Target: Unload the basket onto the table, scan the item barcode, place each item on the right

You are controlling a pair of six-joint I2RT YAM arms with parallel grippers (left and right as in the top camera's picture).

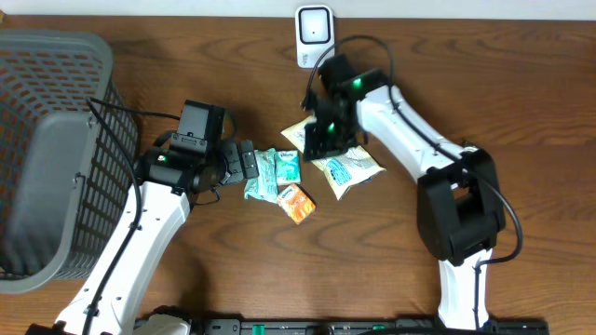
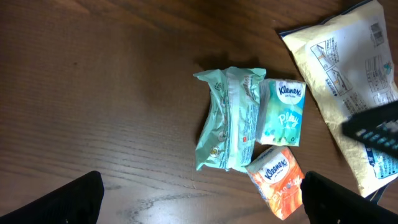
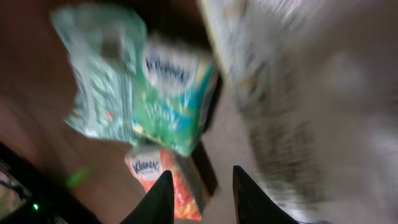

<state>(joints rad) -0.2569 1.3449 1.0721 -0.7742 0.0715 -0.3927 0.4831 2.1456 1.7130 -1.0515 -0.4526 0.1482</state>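
Note:
Several packs lie mid-table: a green wipes pack, a green Kleenex pack, an orange Kleenex pack and a cream printed bag. My right gripper hovers over the cream bag's left end, jaws a little apart with nothing between them; its view is blurred. My left gripper sits just left of the wipes pack, wide open and empty. No barcode is clearly readable.
A white scanner-like device stands at the back edge of the table. A large grey mesh basket fills the left side. The cream bag lies partly under the right arm.

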